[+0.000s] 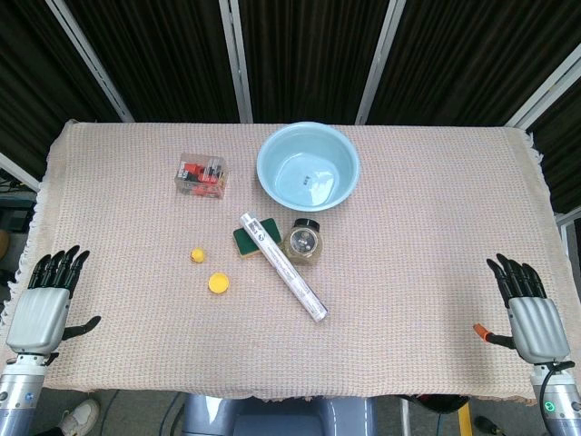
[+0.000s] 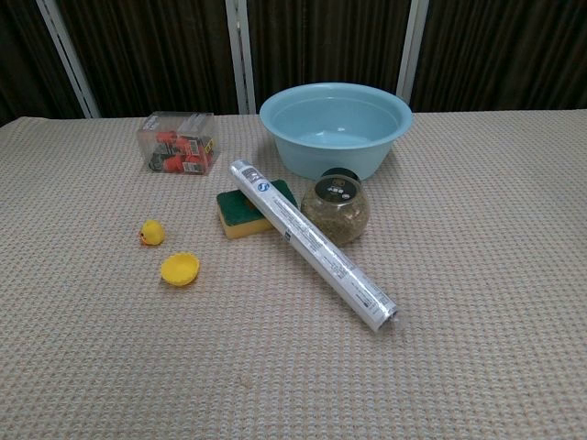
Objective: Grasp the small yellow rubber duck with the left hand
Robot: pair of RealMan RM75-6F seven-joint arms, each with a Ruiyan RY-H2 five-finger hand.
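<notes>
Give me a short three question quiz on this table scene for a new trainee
1. True or false: the left hand already holds the duck.
2. What lies across the sponge? A) the long roll B) a spoon C) a cup
3. Fill in: the jar stands just in front of the light blue ____.

Key: 1 false, both the left hand and the right hand are open at the near table edge; 2 A; 3 bowl.

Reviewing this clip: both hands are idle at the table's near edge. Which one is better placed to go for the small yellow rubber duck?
The left hand. The rubber duck sits on the left half of the table with open cloth between them. The right hand would have to cross the long roll, and is farther away.
</notes>
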